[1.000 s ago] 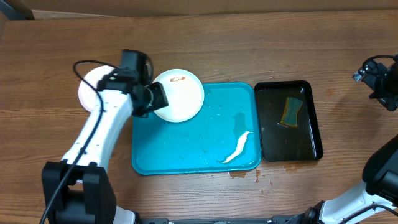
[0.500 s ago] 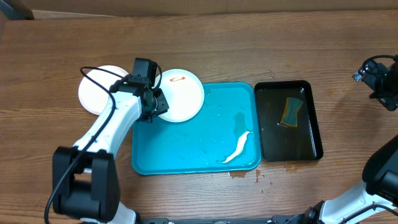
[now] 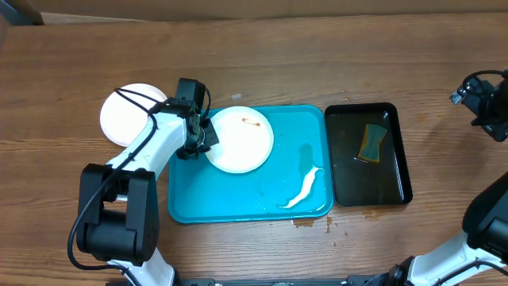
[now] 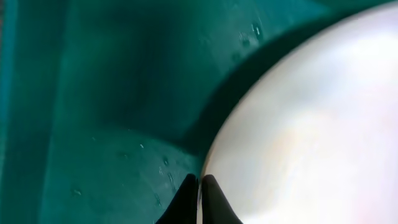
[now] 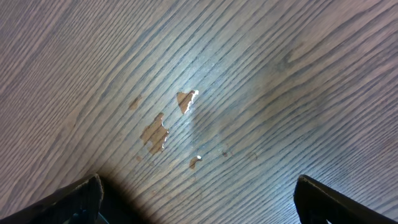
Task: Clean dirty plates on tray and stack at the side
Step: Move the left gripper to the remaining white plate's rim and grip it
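Note:
A white plate (image 3: 240, 141) with a small brown smear near its far rim lies in the far left part of the turquoise tray (image 3: 238, 199). My left gripper (image 3: 205, 135) is shut on the plate's left rim. In the left wrist view the two dark fingertips (image 4: 211, 198) pinch the pale rim of the plate (image 4: 311, 124) over the tray floor (image 4: 93, 112). A second white plate (image 3: 127, 114) rests on the table left of the tray. My right gripper (image 5: 199, 186) hangs open over bare wood at the far right, away from the plates.
A black tray (image 3: 369, 155) holding dark water and a sponge (image 3: 371, 142) stands right of the turquoise one. A white streak (image 3: 305, 187) lies near the tray's front right corner. Water drops (image 5: 168, 118) dot the wood under the right gripper.
The left gripper slid the plate rightward and nearer, fully onto the tray, then closed on its rim. The right arm stayed still.

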